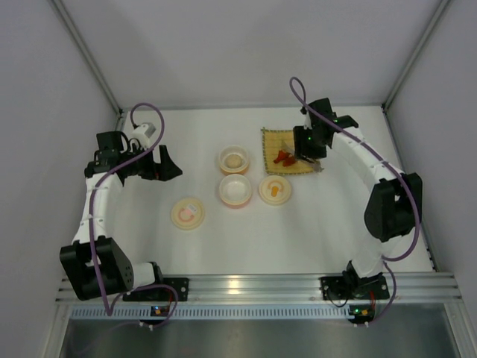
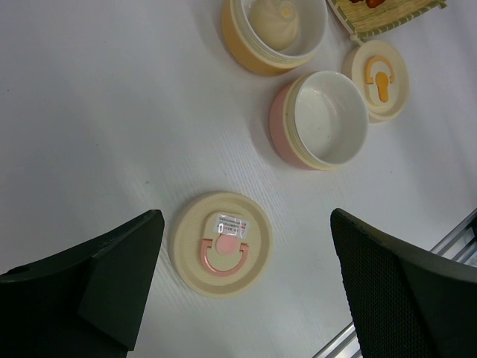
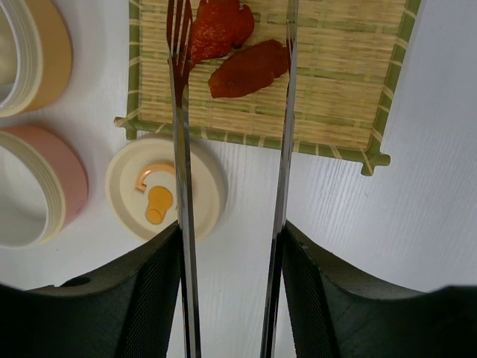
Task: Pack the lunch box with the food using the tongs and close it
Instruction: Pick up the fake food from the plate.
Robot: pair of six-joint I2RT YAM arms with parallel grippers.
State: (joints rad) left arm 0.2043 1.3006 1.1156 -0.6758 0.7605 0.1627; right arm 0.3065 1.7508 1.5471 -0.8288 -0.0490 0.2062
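Observation:
My right gripper holds the silver tongs, one finger pressing on each arm. The tongs' tips reach over the yellow woven mat and straddle two red-orange sausage pieces; the tips stand apart. An off-white ball lies in the orange lunch box bowl. The pink lunch box bowl beside it holds nothing. My left gripper hangs open behind the cream lid with the pink mark, touching nothing.
A cream lid with an orange mark lies just in front of the mat, under the tongs' left arm. White walls enclose the table on three sides. A metal rail runs along the near edge.

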